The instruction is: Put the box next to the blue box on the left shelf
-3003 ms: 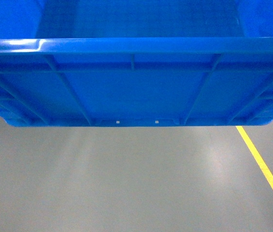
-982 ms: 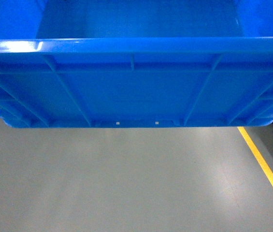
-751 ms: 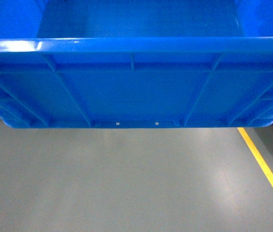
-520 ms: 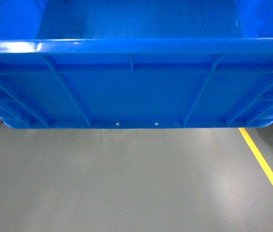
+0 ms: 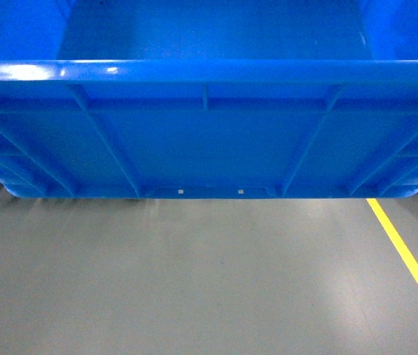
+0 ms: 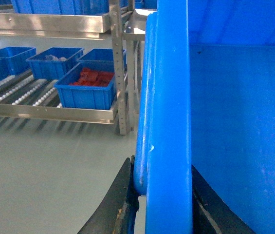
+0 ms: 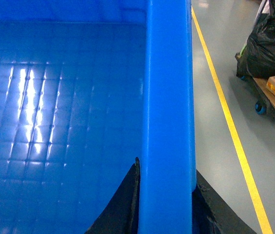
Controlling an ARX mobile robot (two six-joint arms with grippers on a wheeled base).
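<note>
While the box (image 5: 209,140) hangs above the grey floor (image 5: 194,281), its rim sits between the fingers of each gripper. The left gripper (image 6: 159,207) clamps the left rim and the right gripper (image 7: 165,204) the right rim. The shelf (image 6: 49,113) stands well apart.

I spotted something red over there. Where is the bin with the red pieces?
In the left wrist view, the bin of red parts sits at the front right corner of the roller shelf, beside its upright post, left of the carried box.
</note>
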